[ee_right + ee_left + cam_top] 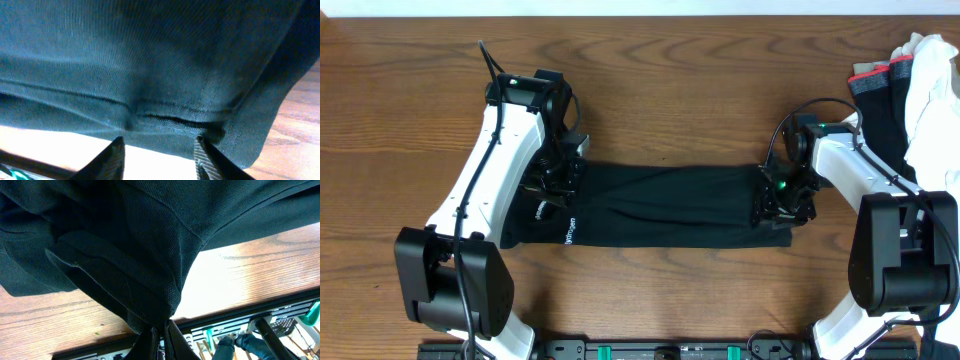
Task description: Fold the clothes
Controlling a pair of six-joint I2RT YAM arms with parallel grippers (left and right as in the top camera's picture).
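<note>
Black soft short-sleeved T-shirt (660,205) stretched on the brown wooden table (670,80); left claw (162,337) pinching fabric, right claw (160,152) spread. I'd re-pinch squarely and fold evenly.

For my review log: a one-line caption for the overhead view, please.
Folded black T-shirt on a wooden table, left gripper shut on one end, right gripper open at the other.

The T-shirt (660,205) is black with white lettering (570,228), the table (700,90) brown wood-grain, the cloth (935,90) white, the garment (882,105) black, banded grey-and-red.
</note>
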